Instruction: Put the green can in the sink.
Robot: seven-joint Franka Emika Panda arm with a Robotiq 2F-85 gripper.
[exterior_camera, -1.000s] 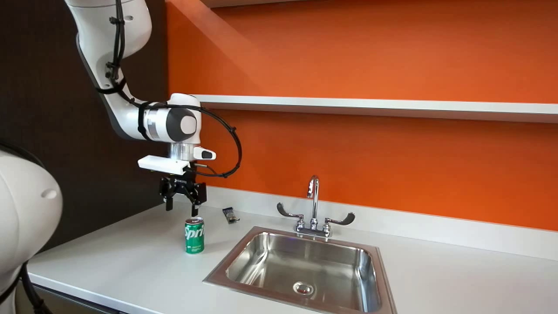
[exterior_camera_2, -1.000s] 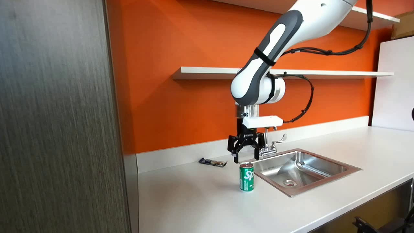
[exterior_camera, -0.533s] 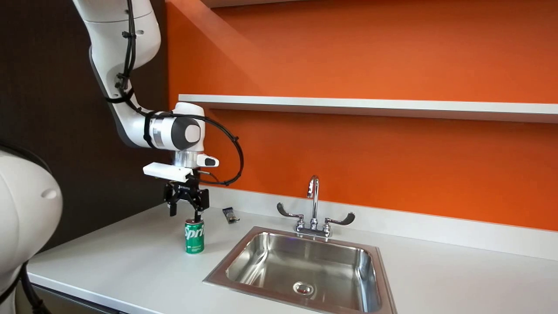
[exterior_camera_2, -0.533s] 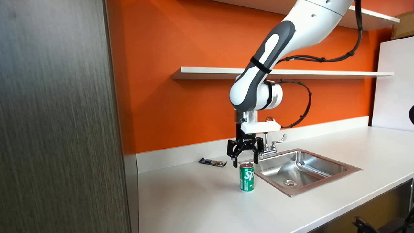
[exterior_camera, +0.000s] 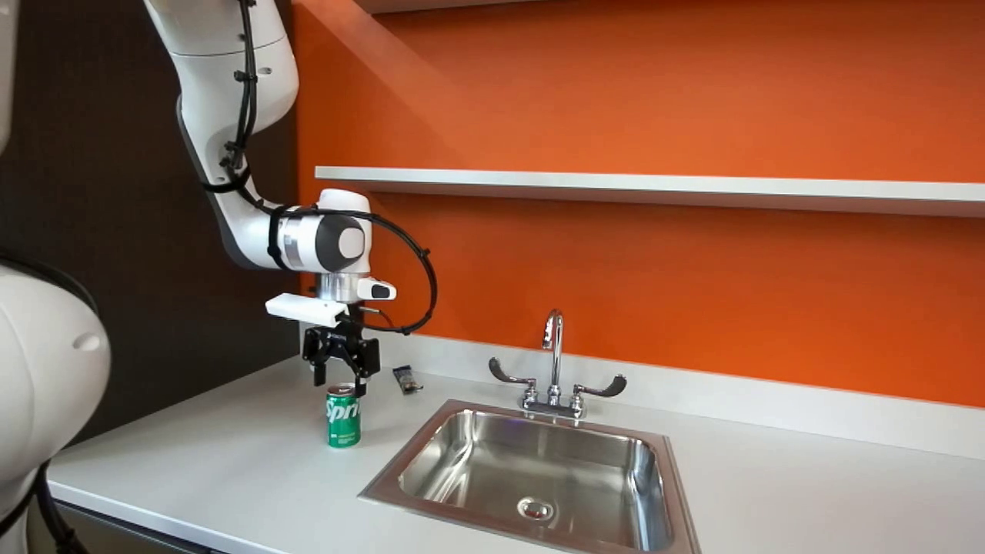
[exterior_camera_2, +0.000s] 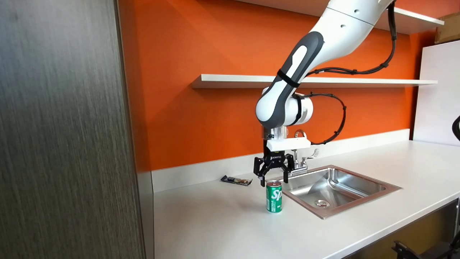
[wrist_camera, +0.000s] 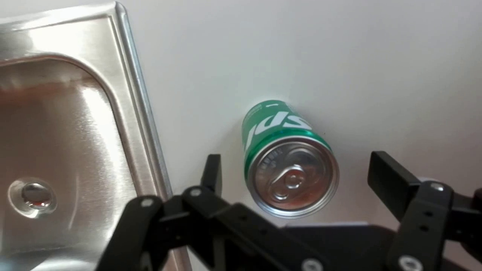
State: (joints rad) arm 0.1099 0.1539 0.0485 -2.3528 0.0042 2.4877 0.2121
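Note:
The green can (exterior_camera: pixel 343 422) stands upright on the counter, left of the sink (exterior_camera: pixel 585 477) in an exterior view; it also shows in an exterior view (exterior_camera_2: pixel 274 199). In the wrist view the can (wrist_camera: pixel 276 126) shows its silvery top, with the sink (wrist_camera: pixel 75 150) at the left. My gripper (exterior_camera: pixel 339 385) is open and points down just over the can's top; it also shows in an exterior view (exterior_camera_2: pixel 274 182). In the wrist view the fingers of the gripper (wrist_camera: pixel 294 171) stand on either side of the can's top, apart from it. The sink (exterior_camera_2: pixel 337 194) holds nothing visible.
A chrome faucet (exterior_camera: pixel 554 362) with two handles stands at the sink's back rim. A small wrapped snack bar (exterior_camera: pixel 406 379) lies behind the can near the wall, also in an exterior view (exterior_camera_2: pixel 236 180). A white shelf (exterior_camera: pixel 654 186) runs above. A dark panel (exterior_camera_2: pixel 68 129) bounds the counter.
My gripper has come down toward the can and shifted to the right in an exterior view, so its fingers are now at the height of the can's top. The can has not moved.

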